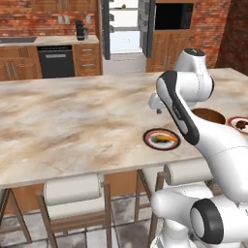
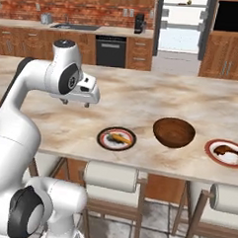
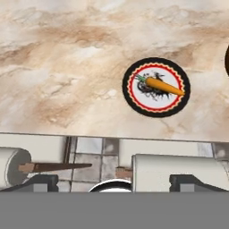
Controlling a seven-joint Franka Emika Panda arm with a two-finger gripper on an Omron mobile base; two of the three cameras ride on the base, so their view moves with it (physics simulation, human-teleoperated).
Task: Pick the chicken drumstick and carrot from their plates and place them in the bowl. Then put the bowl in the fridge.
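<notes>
Going left to right along the marbled beige island counter (image 2: 156, 100): the two-finger gripper (image 2: 76, 103) is held high over the counter, well apart from everything, short of the plates and off to their left in the right base view. Nothing is held between the fingers, and they're plainly spread wide in the hand view.

Next, the dark-banded, red-rimmed round plate with the patterned white centre (image 2: 116, 139) is sat near the counter's front edge, and the small slim orange carrot with a short green leafy top (image 3: 163, 85) is laid flat across it. Just beside that, to the right, the deep glossy brown wooden-looking bowl (image 2: 174, 132) is found upright and looks empty. Further right, the plain white red-rimmed plate (image 2: 226, 153) is seen with the brown chicken drumstick (image 2: 224, 149) on it. Way at the back, the tall dark-grey fridge (image 2: 183, 23) is stood open already, white interior showing.

So the reach for the carrot is probably the step in hand. To get it done well, the gripper should be brought over the carrot's thicker middle, the fingers turned across its length, not along it. The descent should be stopped just short of the plate so it isn't shoved. A carrot that thin can be rolled away easily, so a centred squeeze is advised.
</notes>
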